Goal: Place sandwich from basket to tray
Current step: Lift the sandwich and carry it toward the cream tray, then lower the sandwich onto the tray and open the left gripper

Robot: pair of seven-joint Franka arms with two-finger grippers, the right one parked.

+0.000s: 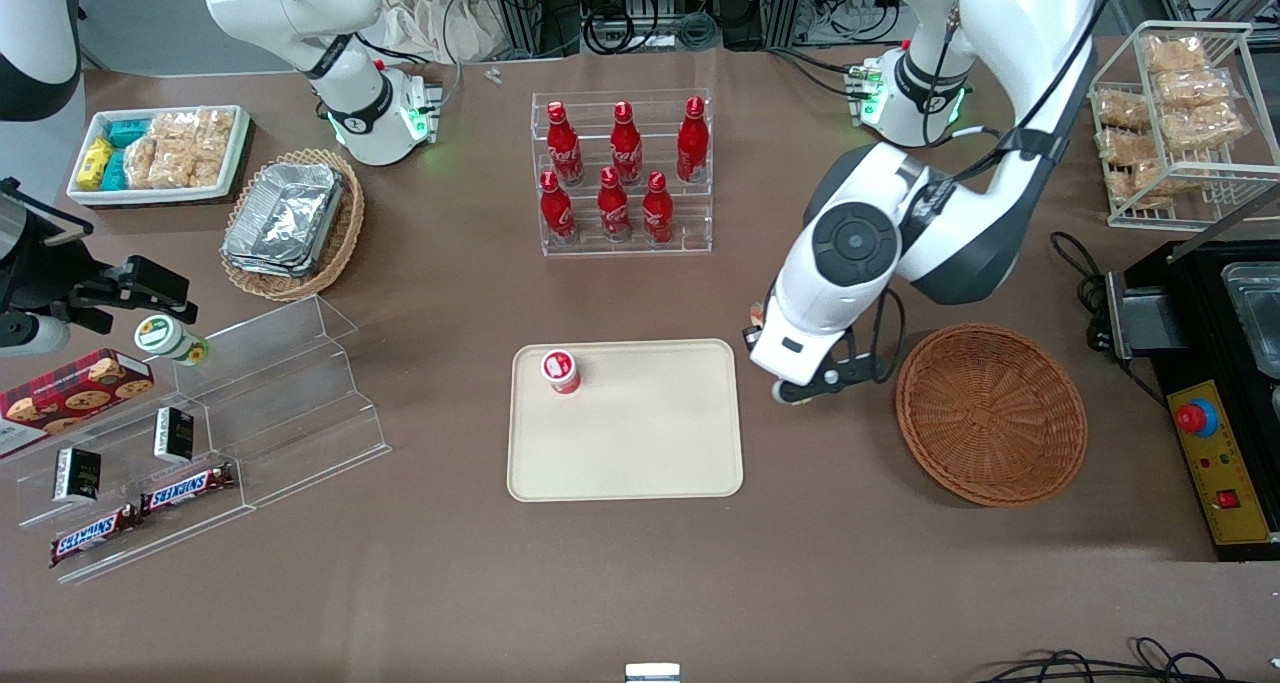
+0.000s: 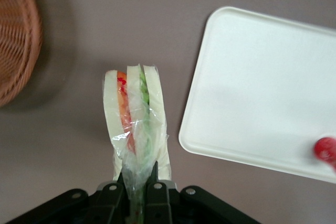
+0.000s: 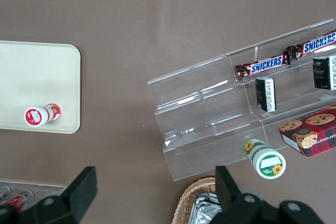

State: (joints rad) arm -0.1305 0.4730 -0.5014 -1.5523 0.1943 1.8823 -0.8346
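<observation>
Clamped on the wrapper tail of the sandwich [image 2: 135,124], the gripper [image 2: 137,190] carries it above the bare bench [image 1: 640,583] — between the emptied basket [image 1: 990,413] and the tray [image 1: 625,420] — bound, seemingly, for the tray's free space.

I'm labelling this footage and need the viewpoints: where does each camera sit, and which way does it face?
Front view: high, facing the arms, looking down on the table; both arms show.
Left wrist view: on the working arm, looking down past its pincer, shut on the sandwich, above bare table between basket and tray.
Right wrist view: on the parked arm, looking down; its fingers show.
Shared: the tray and its red-capped bottle appear in all three.
</observation>
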